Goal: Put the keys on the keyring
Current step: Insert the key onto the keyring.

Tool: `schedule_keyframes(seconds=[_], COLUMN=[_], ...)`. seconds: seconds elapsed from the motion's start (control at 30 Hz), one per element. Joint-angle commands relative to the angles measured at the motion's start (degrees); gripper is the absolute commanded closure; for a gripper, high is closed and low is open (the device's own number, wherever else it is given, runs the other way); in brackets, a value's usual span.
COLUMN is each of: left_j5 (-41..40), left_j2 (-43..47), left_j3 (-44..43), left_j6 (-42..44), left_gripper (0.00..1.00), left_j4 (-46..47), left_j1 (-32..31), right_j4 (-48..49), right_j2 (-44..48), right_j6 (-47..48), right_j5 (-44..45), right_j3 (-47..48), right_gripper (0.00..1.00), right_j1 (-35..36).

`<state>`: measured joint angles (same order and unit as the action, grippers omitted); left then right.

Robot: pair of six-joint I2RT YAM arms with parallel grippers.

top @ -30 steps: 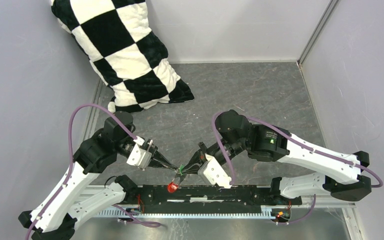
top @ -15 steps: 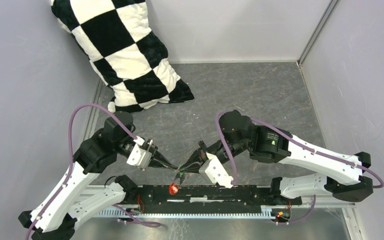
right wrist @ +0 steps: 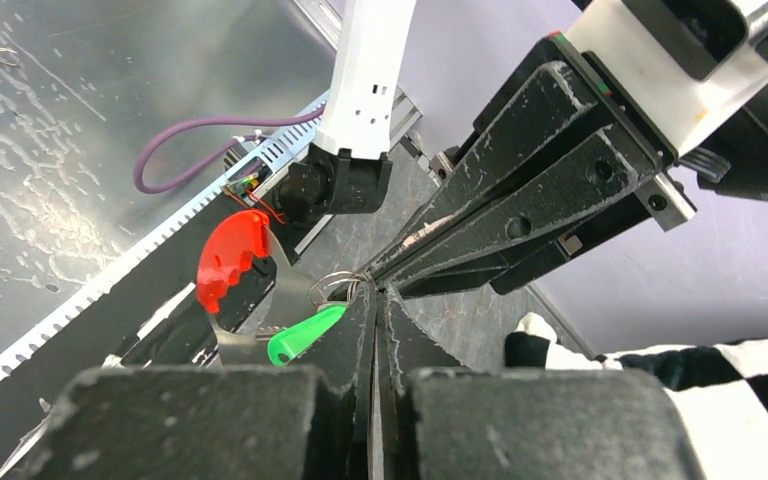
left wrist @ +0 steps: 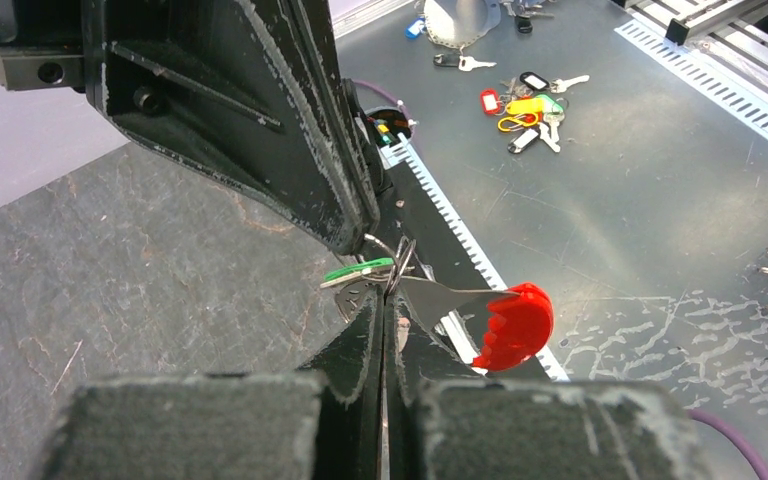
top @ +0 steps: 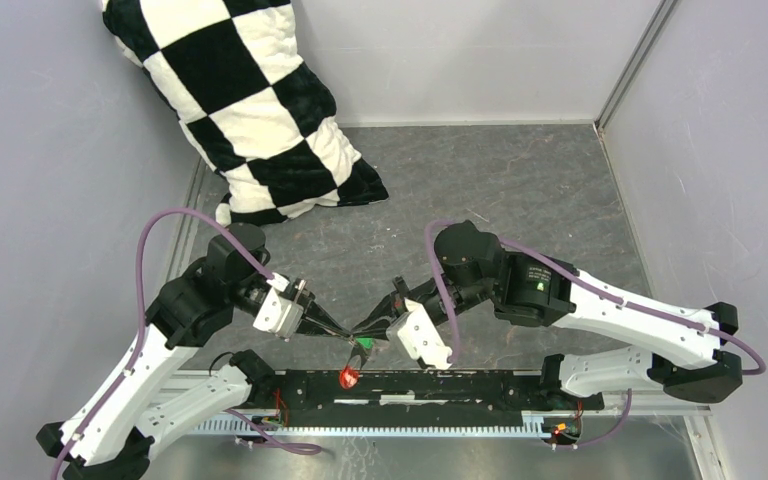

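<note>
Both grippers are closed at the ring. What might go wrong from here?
The left gripper and right gripper meet tip to tip at the thin keyring; a small pull apart could slip it loose. The green key and red tag hang by the black rail at the table edge, so a drop may land off it.

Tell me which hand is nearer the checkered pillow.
Left, narrowly. The left hand sits on the near side of the checkered pillow, below its lower edge; the right hand lies further right, beyond its near corner. Their tips almost meet.
</note>
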<state>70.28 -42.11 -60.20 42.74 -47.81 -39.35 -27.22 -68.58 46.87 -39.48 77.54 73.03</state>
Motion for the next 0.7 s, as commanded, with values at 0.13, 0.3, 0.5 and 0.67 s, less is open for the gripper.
schedule_keyframes(seconds=[0.13,0.3,0.5,0.67], left_j5=[-0.07,-0.21,-0.51,-1.11], left_j2=[0.88,1.07,1.39,1.73], left_j3=[-0.31,-0.27,-0.12,0.76], left_j6=[0.24,0.40,1.02,-2.10], left_gripper=[0.98,0.98,0.98,0.98], left_j4=[1.84,1.73,1.58,3.68], left_j1=[0.07,0.07,0.02,0.07], right_j4=[2.54,3.04,3.39,3.98], right_j2=[-0.07,-0.25,-0.55,-0.56], right_j6=[-2.74,-3.86,-5.52,-7.16], right_j5=[6.47,7.64,9.62,11.39], right_j3=[-1.69,-1.69,-1.97,-2.43], right_gripper=[0.99,0.99,0.99,1.00], right_j1=[0.45,0.44,0.42,0.46])
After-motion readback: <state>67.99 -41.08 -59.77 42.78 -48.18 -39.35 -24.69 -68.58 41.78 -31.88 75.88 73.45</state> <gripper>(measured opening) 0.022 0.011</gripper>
